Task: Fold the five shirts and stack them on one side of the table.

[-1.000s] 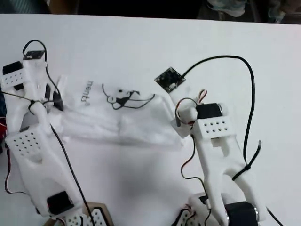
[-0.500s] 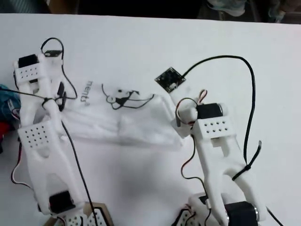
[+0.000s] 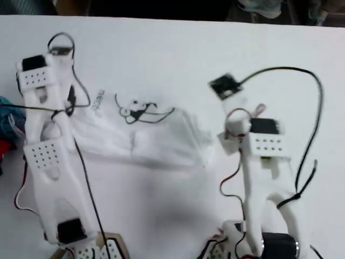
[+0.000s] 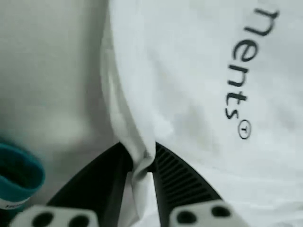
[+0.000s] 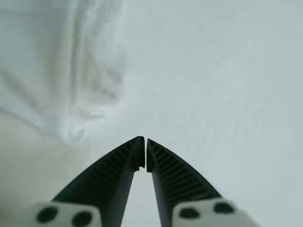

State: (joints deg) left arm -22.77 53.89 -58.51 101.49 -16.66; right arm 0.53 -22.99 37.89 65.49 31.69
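The left arm (image 3: 46, 156) stands along the left end of the white shirt (image 3: 145, 135), its white links stretched from the near edge of the surface (image 3: 161, 48) to the shirt's end, with the wrist bent down over the cloth. The left pincer (image 4: 139, 153) is clamped on a fold of the shirt's (image 4: 189, 71) edge: the cloth runs down between its two dark ribbed fingers (image 4: 175, 172) and bunches there.

The right arm (image 3: 267, 162) rises just off the shirt's right end, its wrist tipped downward. The right pincer (image 5: 144, 151) has its jaws pressed together with nothing between them. It hangs over bare surface (image 5: 213, 71) just beside the shirt's (image 5: 52, 71) crumpled edge, apart from the cloth.

The shirt lies as a long, partly folded band across the middle of the surface, rumpled at its right end. Dark lettering (image 3: 98, 102) runs along its left end, close to the left pincer, and shows large in the left wrist view (image 4: 241, 80). Beside the lettering, toward the shirt's middle, is a dark line drawing (image 3: 141, 109).

A teal thing (image 4: 19, 175) sits off the shirt's left end, beyond the left arm. What it is cannot be told.
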